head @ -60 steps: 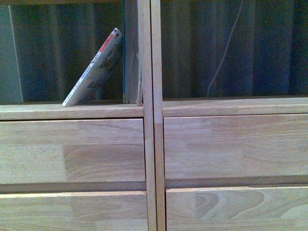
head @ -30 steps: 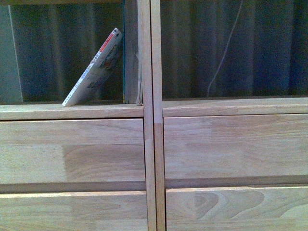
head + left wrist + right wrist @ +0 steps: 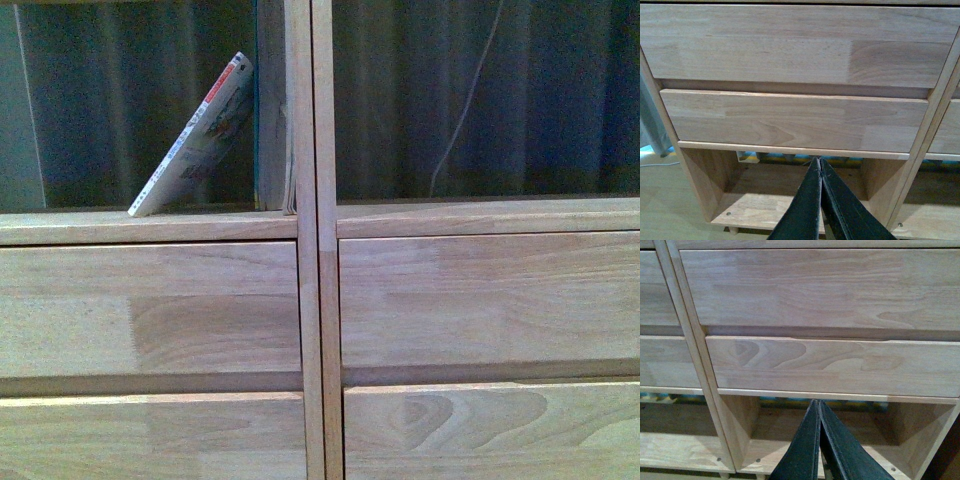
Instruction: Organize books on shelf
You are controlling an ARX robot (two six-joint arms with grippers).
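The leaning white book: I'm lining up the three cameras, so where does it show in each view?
Front view: the white book leans rightward in the open compartment above the left column's drawers.
Left wrist view: not in it; the shut left gripper faces lower drawers.
Right wrist view: not in it; the right gripper is shut.
Shared landmark: the shelf, by its double centre post.

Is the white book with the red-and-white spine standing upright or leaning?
Leaning. In the front view the white book is tilted, its foot on the shelf and its top against the slim upright book.
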